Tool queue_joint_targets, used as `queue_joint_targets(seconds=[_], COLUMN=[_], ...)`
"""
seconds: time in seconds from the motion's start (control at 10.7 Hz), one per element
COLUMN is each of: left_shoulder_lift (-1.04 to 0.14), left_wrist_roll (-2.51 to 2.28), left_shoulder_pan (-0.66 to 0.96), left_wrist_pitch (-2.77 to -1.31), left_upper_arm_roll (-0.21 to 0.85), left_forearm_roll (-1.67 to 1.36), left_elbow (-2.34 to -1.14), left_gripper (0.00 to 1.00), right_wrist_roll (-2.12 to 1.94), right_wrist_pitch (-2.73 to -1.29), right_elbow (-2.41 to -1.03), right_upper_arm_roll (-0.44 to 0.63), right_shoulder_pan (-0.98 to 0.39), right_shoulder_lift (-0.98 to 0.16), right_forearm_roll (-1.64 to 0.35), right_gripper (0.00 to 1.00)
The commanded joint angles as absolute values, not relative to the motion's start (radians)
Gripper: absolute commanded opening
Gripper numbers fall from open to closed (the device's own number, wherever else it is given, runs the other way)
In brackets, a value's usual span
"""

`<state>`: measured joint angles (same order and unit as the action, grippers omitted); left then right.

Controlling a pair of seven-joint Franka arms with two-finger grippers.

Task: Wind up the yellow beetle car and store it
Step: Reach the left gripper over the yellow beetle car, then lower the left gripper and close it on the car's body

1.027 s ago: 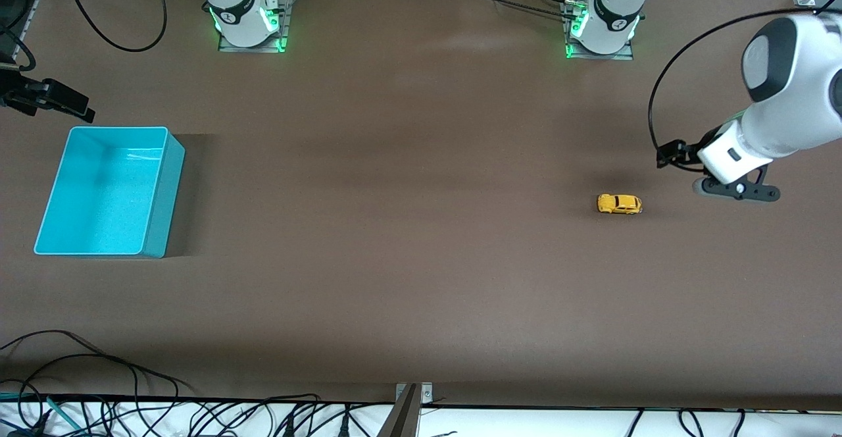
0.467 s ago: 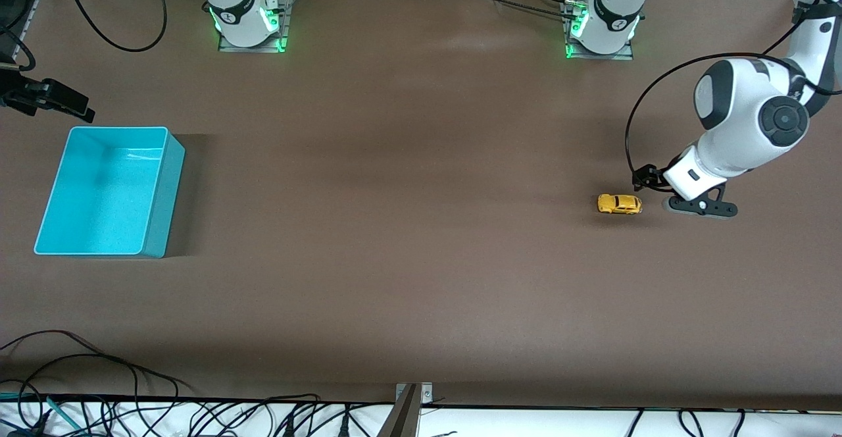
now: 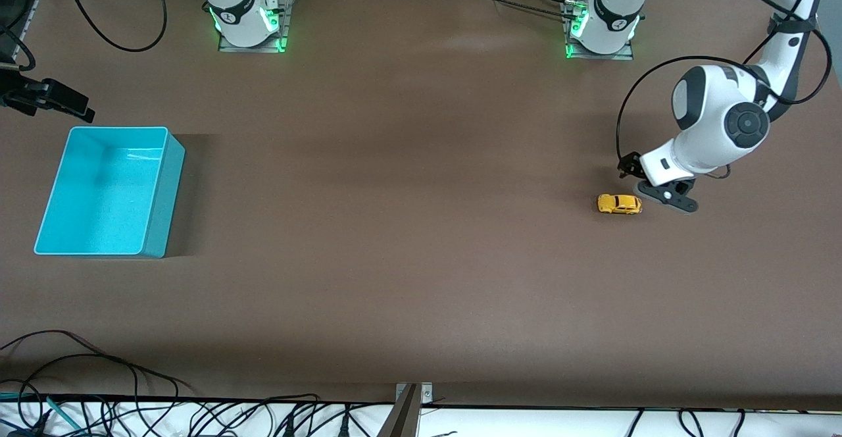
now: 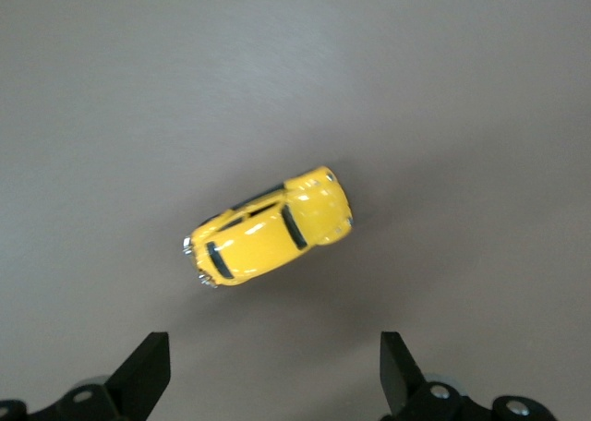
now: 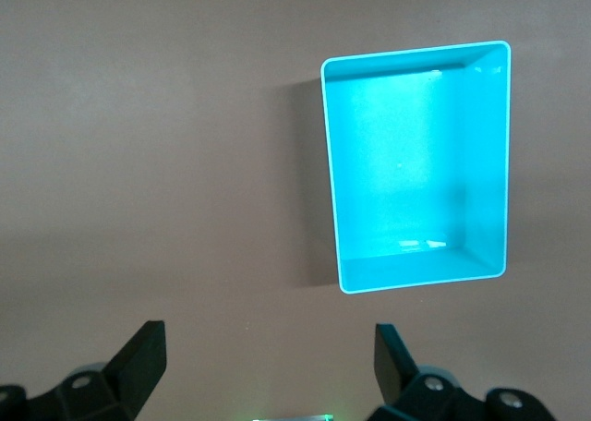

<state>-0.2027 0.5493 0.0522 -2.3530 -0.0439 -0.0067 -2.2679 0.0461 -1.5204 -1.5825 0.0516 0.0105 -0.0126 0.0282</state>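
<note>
The yellow beetle car [image 3: 619,204] stands on its wheels on the brown table near the left arm's end. In the left wrist view the car [image 4: 270,238] lies just ahead of my fingertips, not between them. My left gripper [image 3: 660,193] is open and empty, low over the table right beside the car; it also shows in its wrist view [image 4: 272,377]. The turquoise bin [image 3: 160,180] stands empty at the right arm's end. My right gripper [image 3: 62,100] waits open and empty high beside the bin [image 5: 334,172], as its own view [image 5: 268,366] shows.
The two arm bases with green lights [image 3: 248,25] [image 3: 602,25] stand at the table's back edge. Loose black cables [image 3: 99,371] lie along the edge nearest the camera. A metal bracket [image 3: 408,411] sits at the middle of that edge.
My left gripper has come in from the left arm's end of the table and dropped lower, ending beside the car. The car, the bin and the right arm have not moved.
</note>
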Motion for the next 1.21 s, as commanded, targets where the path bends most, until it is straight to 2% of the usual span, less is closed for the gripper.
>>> queue_joint_targets(seconds=[0.0, 0.19, 0.47, 0.75, 1.12], left_shoulder_lift=[-0.218, -0.236, -0.299, -0.331, -0.371], left_wrist_roll=[0.859, 1.031, 1.415, 1.532, 1.536], left_shoulder_pan=[0.054, 0.055, 0.055, 0.057, 0.055], left_wrist_pitch=[-2.368, -2.370, -2.505, -2.585, -2.588], left_upper_arm_roll=[-0.040, -0.038, -0.038, -0.038, -0.038], left_forearm_roll=[-0.018, -0.011, -0.014, -0.012, -0.015], left_elbow=[-2.278, -2.278, -2.278, -2.273, -2.267], left_gripper=[1.00, 1.00, 1.00, 1.00, 1.00], right_wrist_roll=[0.037, 0.037, 0.037, 0.037, 0.037], right_wrist_pitch=[-1.503, -1.503, -1.503, -1.503, -1.503], right_elbow=[-1.572, -1.572, -1.569, -1.569, -1.569], right_upper_arm_roll=[0.049, 0.049, 0.049, 0.049, 0.049], right_shoulder_pan=[0.014, 0.014, 0.014, 0.014, 0.014], right_shoulder_lift=[-0.005, -0.005, -0.005, -0.005, -0.005], right_forearm_roll=[0.026, 0.026, 0.026, 0.026, 0.026], right_gripper=[1.00, 1.00, 1.00, 1.00, 1.00])
